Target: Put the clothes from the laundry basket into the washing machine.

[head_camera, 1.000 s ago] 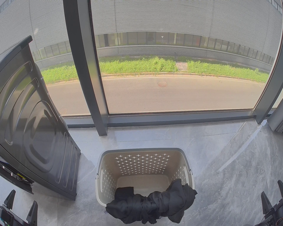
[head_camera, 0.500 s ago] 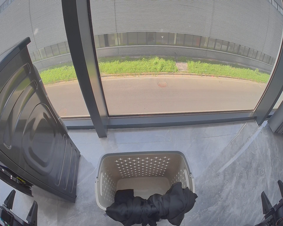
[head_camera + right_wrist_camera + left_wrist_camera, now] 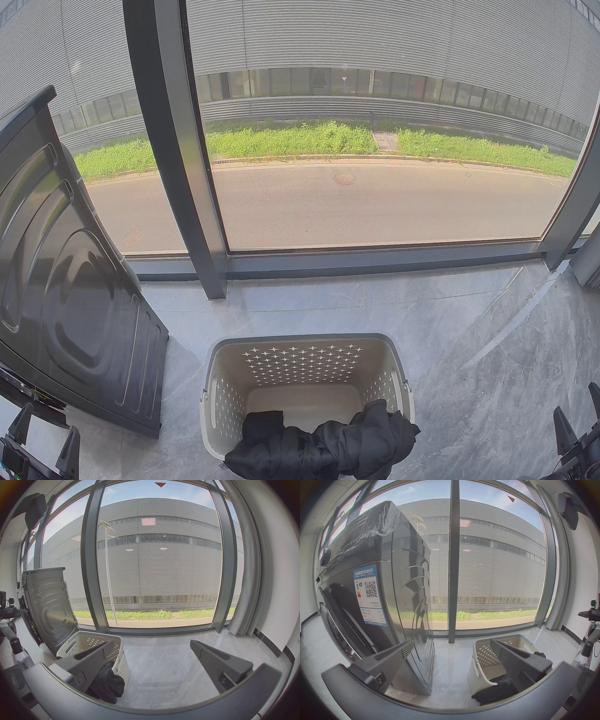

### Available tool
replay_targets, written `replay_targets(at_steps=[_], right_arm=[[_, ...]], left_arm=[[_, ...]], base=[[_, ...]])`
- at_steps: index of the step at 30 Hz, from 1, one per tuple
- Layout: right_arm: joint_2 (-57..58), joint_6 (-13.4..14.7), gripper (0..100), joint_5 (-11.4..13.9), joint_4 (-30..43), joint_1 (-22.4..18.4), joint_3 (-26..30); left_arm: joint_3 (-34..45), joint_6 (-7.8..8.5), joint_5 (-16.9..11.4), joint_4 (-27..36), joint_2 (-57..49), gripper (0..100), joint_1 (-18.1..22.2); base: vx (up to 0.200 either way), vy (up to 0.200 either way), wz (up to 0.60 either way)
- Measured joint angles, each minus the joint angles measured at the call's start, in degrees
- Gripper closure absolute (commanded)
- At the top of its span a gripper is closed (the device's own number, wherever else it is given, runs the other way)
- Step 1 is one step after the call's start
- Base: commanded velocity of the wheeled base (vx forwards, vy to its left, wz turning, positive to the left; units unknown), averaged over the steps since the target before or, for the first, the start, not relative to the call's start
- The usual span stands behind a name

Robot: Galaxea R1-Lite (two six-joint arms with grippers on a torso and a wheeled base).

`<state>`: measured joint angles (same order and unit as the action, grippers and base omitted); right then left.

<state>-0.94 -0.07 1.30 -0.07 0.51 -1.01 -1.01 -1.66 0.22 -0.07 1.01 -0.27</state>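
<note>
- Head view: the laundry basket (image 3: 300, 341) sits at the bottom centre of the frame. The dark clothes (image 3: 319, 445) are bunched over its near rim, right at the lower edge.
- The washing machine (image 3: 69, 300) fills the left side, showing me its side panel.
- My left gripper (image 3: 49, 422) is in the lower left corner and my right gripper (image 3: 576, 405) in the lower right. Both have fingers spread wide and nothing between them.
- Over the last second the whole picture has slid: basket, window post (image 3: 178, 156) and machine all sit lower or further left together. I read that as the camera moving, not the things. My grippers keep their corners.
- Left wrist view: my left gripper (image 3: 450, 644) has its fingers wide apart and empty. Beyond them the washing machine (image 3: 378, 583) stands close, with the basket (image 3: 482, 655) beside it on the floor and the clothes (image 3: 497, 690) hanging at its rim. I cannot tell whether the machine's door is open.
- Right wrist view: my right gripper (image 3: 151, 644) is equally wide and empty. The basket (image 3: 79, 641) stands just beside the machine (image 3: 50, 605), with clothes (image 3: 107, 680) draped over its side.
- My judgement: nothing is loaded yet. The shift only brings me into position, so reaching down for the bundle comes next.
</note>
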Motion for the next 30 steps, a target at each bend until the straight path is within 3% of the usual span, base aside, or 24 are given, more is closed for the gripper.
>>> replay_targets(at_steps=[15,21,30], right_arm=[[0.00,0.00,0,0.00,0.00,0.00,0.00],[0.00,0.00,0,0.00,0.02,0.00,0.00],[0.00,0.00,0,0.00,0.00,0.00,0.00]], left_arm=[[0.00,0.02,0.00,0.00,0.00,0,0.00],[0.00,0.02,0.02,0.00,0.00,0,0.02],[0.00,0.02,0.07,0.00,0.00,0,0.00]], base=[[0.000,0.000,0.00],[0.200,0.000,0.00],[0.000,0.000,0.00]])
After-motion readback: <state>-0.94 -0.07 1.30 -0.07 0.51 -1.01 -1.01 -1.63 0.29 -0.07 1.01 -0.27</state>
